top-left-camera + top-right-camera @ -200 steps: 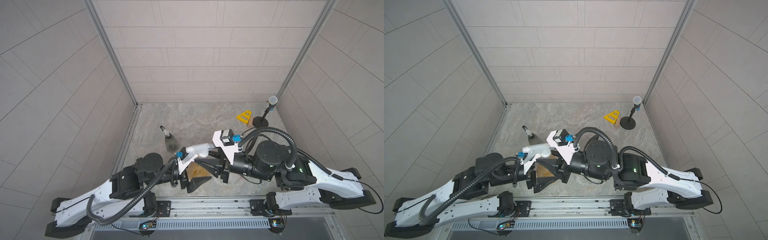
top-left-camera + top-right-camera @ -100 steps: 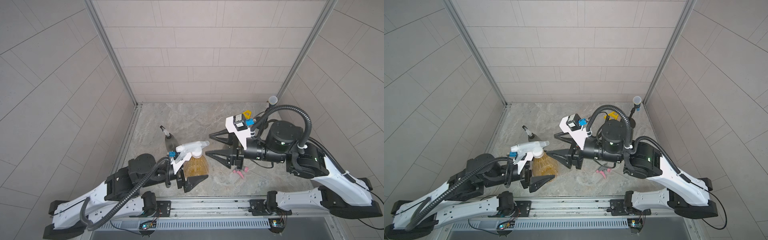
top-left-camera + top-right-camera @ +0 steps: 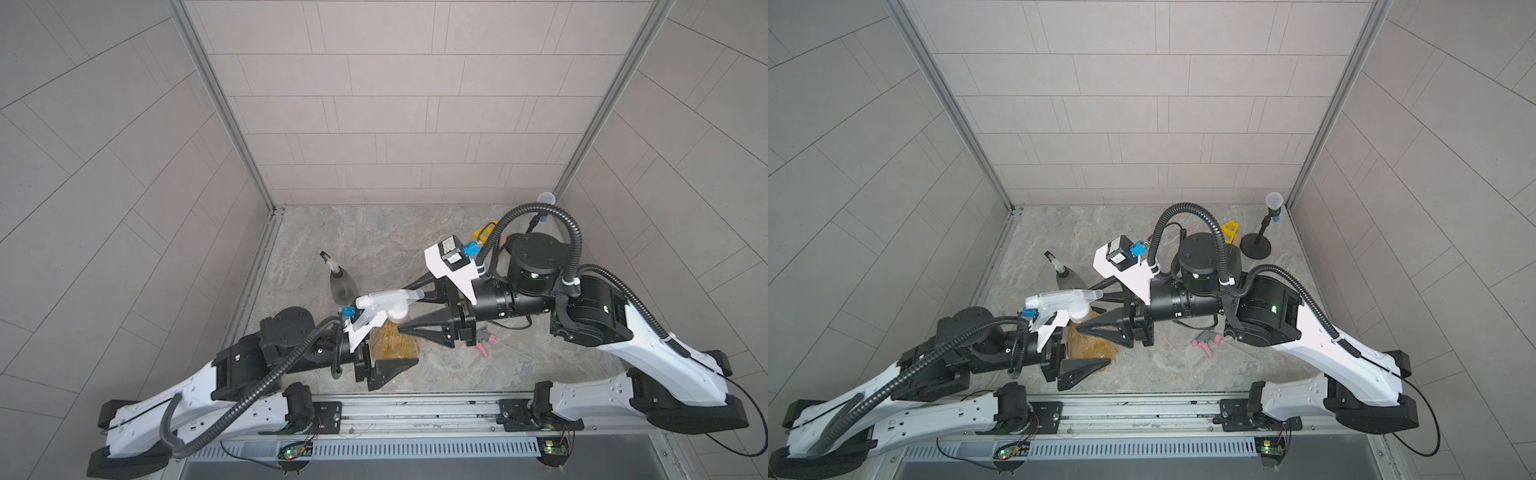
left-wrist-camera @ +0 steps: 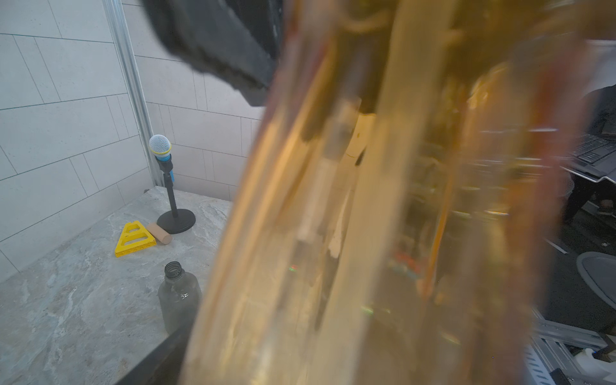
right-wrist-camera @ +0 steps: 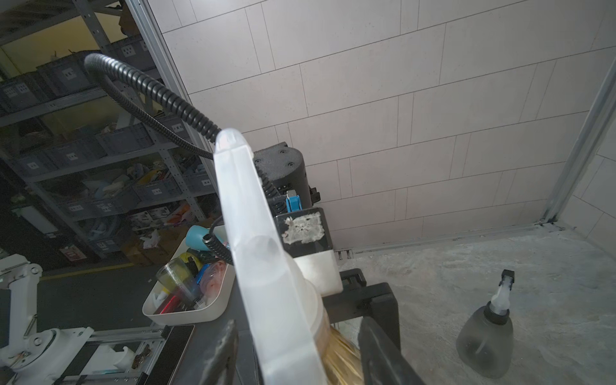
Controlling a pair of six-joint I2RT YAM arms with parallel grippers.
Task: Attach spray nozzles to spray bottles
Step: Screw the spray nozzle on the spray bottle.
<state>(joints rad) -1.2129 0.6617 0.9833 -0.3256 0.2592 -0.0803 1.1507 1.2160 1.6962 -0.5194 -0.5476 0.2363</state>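
The amber spray bottle is upright near the front edge of the marble table, held across its body by the left gripper. In the left wrist view its two fingers press against opposite sides of the amber wall. The translucent whitish spray nozzle sits on the bottle's neck. Its spout points toward the left arm, and its dip tube is visible inside through the amber wall.

The right gripper reaches in level from the right. Its jaws are spread and straddle the nozzle at its collar. In the right wrist view one finger stands clear of the collar. The other finger is just beside the nozzle body; contact cannot be confirmed.

The capped grey spray bottle stands upright just behind the amber bottle, toward the back wall, apart from both grippers. It carries the white-and-black spray nozzle.

The grey-and-pink spray nozzle lies on its side on the table beneath the right arm.

The open-necked grey spray bottle appears only in the left wrist view. It is upright with its threaded neck bare.

In the far right corner stand the microphone stand, a yellow triangular block and a tan cylinder. The cylinder touches the block and lies just beside the stand's base.
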